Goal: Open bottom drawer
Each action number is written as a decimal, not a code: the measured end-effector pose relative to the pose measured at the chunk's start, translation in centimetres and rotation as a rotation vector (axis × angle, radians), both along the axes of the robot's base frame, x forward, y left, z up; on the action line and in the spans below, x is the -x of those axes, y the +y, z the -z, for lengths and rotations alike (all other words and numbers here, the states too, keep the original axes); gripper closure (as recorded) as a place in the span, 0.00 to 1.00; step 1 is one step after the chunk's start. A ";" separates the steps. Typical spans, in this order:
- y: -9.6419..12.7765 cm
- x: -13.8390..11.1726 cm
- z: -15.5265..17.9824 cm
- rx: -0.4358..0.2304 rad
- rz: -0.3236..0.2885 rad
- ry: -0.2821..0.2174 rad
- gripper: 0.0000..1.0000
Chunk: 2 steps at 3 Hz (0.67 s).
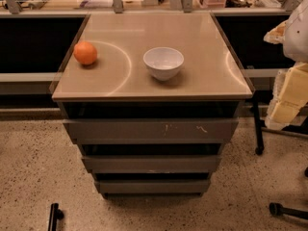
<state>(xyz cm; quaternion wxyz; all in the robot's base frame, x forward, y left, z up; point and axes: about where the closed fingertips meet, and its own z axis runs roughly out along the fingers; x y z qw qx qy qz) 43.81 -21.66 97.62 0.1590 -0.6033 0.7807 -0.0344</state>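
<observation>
The cabinet (152, 88) stands in the middle of the camera view with three grey drawer fronts stacked under its tan top. The bottom drawer (153, 186) is the lowest and narrowest-looking front, plain and without a handle, close to the speckled floor. Its front sits in line with the fronts above, and none of its inside shows. My gripper (285, 97) is at the right edge of the view, pale yellow and white. It hangs beside the cabinet's top right corner, well above and to the right of the bottom drawer, touching nothing.
An orange (85, 53) and a white bowl (163, 62) sit on the cabinet top. The top drawer front (151, 130) has pale scratch marks. Black chair legs with castors (275, 209) stand at the lower right, and a black object (54, 216) lies at the lower left.
</observation>
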 end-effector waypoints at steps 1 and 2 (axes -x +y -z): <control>0.0 0.0 0.0 0.000 0.000 0.000 0.00; -0.5 0.3 1.5 -0.047 0.037 -0.010 0.00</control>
